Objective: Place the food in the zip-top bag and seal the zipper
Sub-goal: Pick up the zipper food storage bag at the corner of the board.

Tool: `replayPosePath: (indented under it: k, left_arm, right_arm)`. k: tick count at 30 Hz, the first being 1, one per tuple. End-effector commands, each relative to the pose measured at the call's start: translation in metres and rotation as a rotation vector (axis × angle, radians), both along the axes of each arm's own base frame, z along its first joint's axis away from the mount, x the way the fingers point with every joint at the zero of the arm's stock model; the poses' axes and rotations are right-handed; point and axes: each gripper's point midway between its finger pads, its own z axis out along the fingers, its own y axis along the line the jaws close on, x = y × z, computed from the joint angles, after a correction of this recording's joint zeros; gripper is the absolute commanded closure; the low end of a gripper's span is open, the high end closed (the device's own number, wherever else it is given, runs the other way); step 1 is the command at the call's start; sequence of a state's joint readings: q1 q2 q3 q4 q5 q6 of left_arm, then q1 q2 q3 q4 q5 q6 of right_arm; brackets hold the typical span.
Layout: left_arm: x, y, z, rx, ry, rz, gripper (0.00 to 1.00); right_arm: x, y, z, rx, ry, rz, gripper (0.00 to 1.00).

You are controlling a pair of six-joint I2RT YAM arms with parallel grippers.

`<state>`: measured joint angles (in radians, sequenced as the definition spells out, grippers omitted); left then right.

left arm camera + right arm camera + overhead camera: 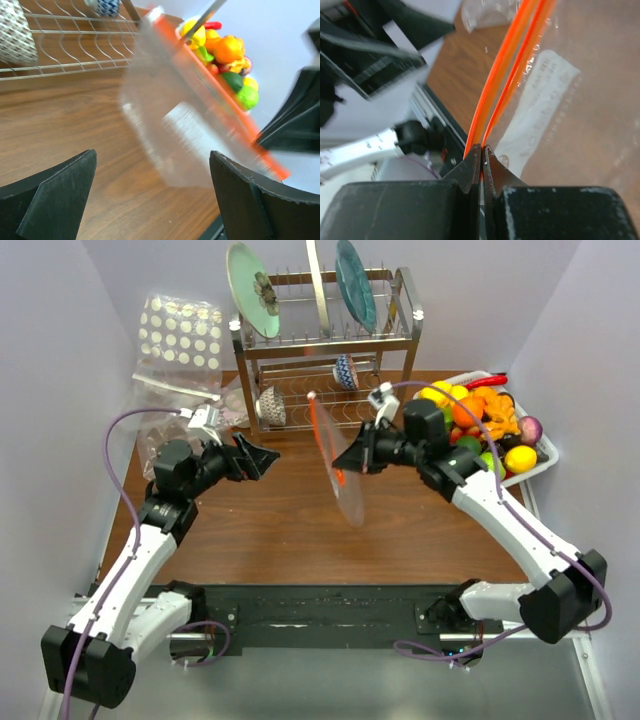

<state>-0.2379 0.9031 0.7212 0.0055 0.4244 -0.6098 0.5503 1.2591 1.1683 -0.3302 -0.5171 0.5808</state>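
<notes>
The zip-top bag hangs in the air over the middle of the table, clear with a white label. My right gripper is shut on the zipper, an orange-red strip; in the right wrist view the jaws pinch one end of the strip. My left gripper stands open just left of the bag, nothing between its fingers. In the left wrist view the bag and the zipper are blurred ahead of it. The food lies heaped in a white tray at the right.
A metal dish rack with plates and bowls stands at the back. A larger dotted clear bag and a small pouch lie at the back left. The white tray sits by the right wall.
</notes>
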Motion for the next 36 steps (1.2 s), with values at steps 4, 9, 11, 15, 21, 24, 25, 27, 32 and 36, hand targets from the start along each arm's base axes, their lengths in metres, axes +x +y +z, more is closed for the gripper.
replayPosePath:
  k: [4,9,11,15,21,24,25,27,32,36]
  left_arm:
    - [-0.009,-0.027,-0.009,-0.167,0.069,-0.104,0.03]
    - [-0.008,-0.039,-0.036,-0.164,0.144,-0.104,0.09]
    - [-0.007,-0.037,-0.047,-0.159,0.183,-0.079,0.11]
    - [-0.011,-0.033,-0.056,-0.175,0.186,-0.033,0.12]
    - [-0.019,-0.036,-0.073,-0.237,0.224,-0.018,0.23]
    - [-0.020,-0.041,-0.080,-0.258,0.248,-0.030,0.21]
    - [-0.020,-0.041,-0.082,-0.262,0.258,-0.027,0.21]
    - [-0.019,-0.043,-0.080,-0.274,0.249,-0.031,0.20]
    - [-0.015,-0.051,-0.076,-0.290,0.245,-0.042,0.20]
    - [-0.013,-0.058,-0.078,-0.296,0.262,-0.054,0.21]
  right_arm:
    - [-0.019,0.013,-0.055,-0.069,-0.023,0.087,1.00]
    - [-0.023,0.008,-0.085,-0.099,-0.002,0.076,1.00]
    - [-0.024,0.006,-0.084,-0.081,-0.017,0.056,1.00]
    - [-0.024,0.003,-0.079,-0.063,-0.039,0.034,1.00]
    - [-0.025,0.004,-0.077,-0.063,-0.045,0.036,1.00]
    - [-0.026,0.004,-0.077,-0.062,-0.044,0.042,1.00]
    - [-0.027,0.005,-0.078,-0.064,-0.042,0.045,1.00]
    - [-0.028,0.006,-0.078,-0.066,-0.041,0.050,1.00]
    - [-0.030,0.008,-0.080,-0.062,-0.032,0.063,1.00]
    - [-0.030,0.009,-0.079,-0.061,-0.035,0.065,1.00]
